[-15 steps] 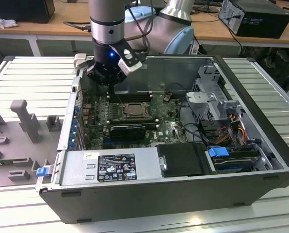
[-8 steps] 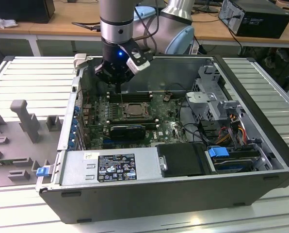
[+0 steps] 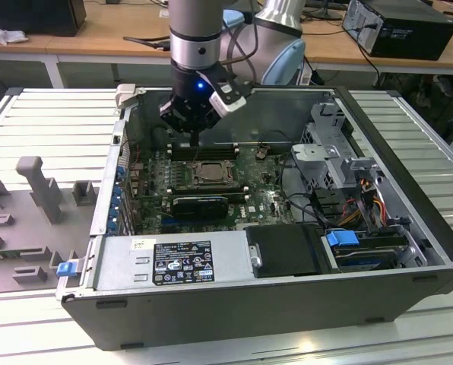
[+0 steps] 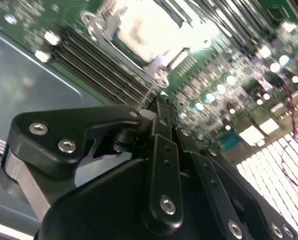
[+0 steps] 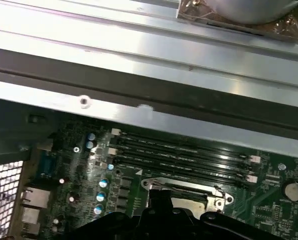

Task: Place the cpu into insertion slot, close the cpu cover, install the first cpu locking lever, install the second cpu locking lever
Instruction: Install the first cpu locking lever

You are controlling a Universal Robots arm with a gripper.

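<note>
1. Exterior view.
   - An open computer case (image 3: 428, 251) lies on a slatted desk (image 3: 44, 122), and the arm reaches down into it.
   - The hand (image 3: 195, 141) hangs over the memory slots (image 3: 204, 150), just beside the insertion slot (image 3: 187, 179).
   - The cpu (image 3: 210, 174) sits in that slot, and the cpu cover (image 3: 228, 172) appears to lie down around it.
   - The graphics card (image 3: 200, 205) lies near, on the socket's other side.
2. Second wrist view.
   - The hand (image 4: 158, 102) is clenched, with its fingertips (image 4: 161, 117) drawn together.
   - A thin locking lever (image 4: 150, 92) runs from the tip towards the socket corner. I cannot tell whether it is nipped or only touched.
   - The cpu (image 4: 149, 27) shows pale and glaring inside the cpu cover (image 4: 106, 30).
   - Risk: the lever looks springy, so a shallow hold could let it slip and flick back up.
3. First wrist view.
   - The hand (image 5: 161, 196) sits at the socket's edge, between the cpu cover (image 5: 181, 186) and the memory slots (image 5: 179, 155).
   - The cpu (image 5: 189, 202) is seated beneath it.
   - Risk: a push off line could miss the lever's catch, or drag the tip across the slot latches and the board parts close by.
</note>
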